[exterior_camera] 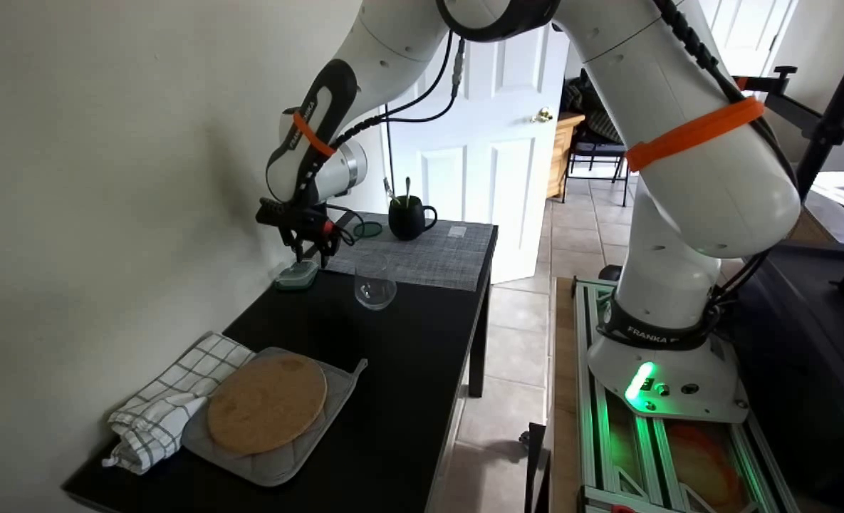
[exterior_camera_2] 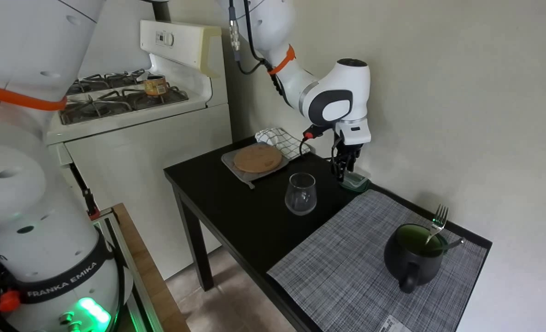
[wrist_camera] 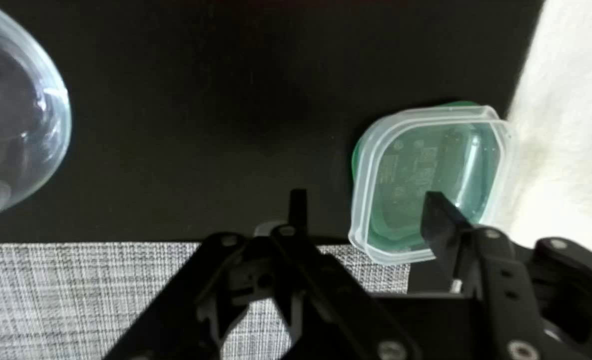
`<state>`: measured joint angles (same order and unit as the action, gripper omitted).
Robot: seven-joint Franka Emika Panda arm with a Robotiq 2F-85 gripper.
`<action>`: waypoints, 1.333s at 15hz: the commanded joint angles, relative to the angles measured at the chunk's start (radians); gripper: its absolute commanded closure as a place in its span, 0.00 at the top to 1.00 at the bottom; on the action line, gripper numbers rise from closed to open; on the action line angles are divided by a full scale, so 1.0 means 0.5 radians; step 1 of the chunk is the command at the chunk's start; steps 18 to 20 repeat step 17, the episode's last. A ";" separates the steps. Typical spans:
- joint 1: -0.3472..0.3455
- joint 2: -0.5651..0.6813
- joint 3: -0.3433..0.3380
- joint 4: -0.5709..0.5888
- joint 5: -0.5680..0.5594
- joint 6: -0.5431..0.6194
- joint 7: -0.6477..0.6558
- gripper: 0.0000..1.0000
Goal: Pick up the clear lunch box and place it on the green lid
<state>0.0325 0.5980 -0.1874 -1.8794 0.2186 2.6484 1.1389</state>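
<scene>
Resting below the wide-spread gripper (wrist_camera: 365, 197), a clear, rounded-square plastic lunch box (wrist_camera: 415, 170) is underlaid by the green lid (exterior_camera_2: 356, 187).

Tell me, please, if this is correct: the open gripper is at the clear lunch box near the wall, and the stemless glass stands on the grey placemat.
Not entirely: the stemless glass stands on the black table, off the grey placemat, as an exterior view shows. The open gripper is indeed at the clear lunch box near the wall.

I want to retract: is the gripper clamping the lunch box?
No: the wrist view shows table between one finger of the gripper and the clear lunch box.
</scene>
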 commanded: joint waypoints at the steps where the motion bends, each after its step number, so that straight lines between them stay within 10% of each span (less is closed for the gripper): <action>1: -0.031 -0.308 -0.006 -0.189 -0.101 -0.147 -0.158 0.93; 10: -0.233 -1.119 -0.020 -0.837 -0.261 -0.027 -1.119 1.00; 20: -0.394 -1.379 -0.008 -0.976 -0.272 -0.015 -1.162 1.00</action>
